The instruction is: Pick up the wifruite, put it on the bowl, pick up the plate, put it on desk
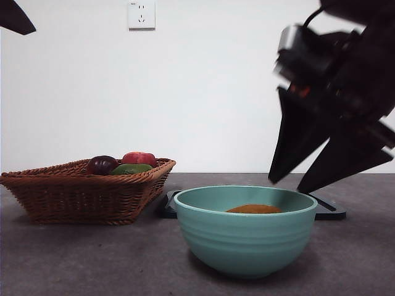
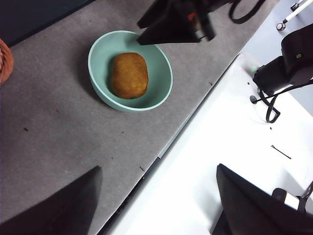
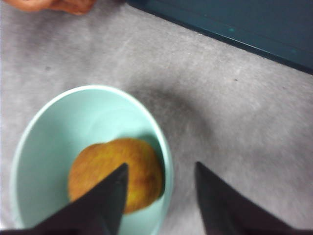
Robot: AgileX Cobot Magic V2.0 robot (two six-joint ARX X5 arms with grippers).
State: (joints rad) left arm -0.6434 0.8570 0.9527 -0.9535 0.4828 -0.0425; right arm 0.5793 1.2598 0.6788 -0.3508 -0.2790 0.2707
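**Fruit Rests in Bowl as Gripper Hangs Above**

The small oval brownish-orange wifruite (image 2: 129,75) lies at the bottom of the large round mint-green glazed bowl (image 1: 247,237), which stands on the wide dark grey matte desk (image 1: 74,259). The right gripper (image 1: 295,183), its two black jaws spread apart and holding nothing, hangs just above the bowl's rim on the side away from the basket, clear of the fruit. The left gripper (image 2: 156,196), jaws also spread and empty, hovers well apart from the bowl, over the desk's edge. Beside the bowl sits a brown woven wicker basket (image 1: 80,191) holding a dark purple round fruit (image 1: 102,164), a red apple (image 1: 139,158) and a green item (image 1: 131,168). A glossy black rectangular tray (image 1: 327,209) lies just behind the bowl. A white wall socket (image 1: 141,14) is mounted on the wall behind; its small print is too fine to read.
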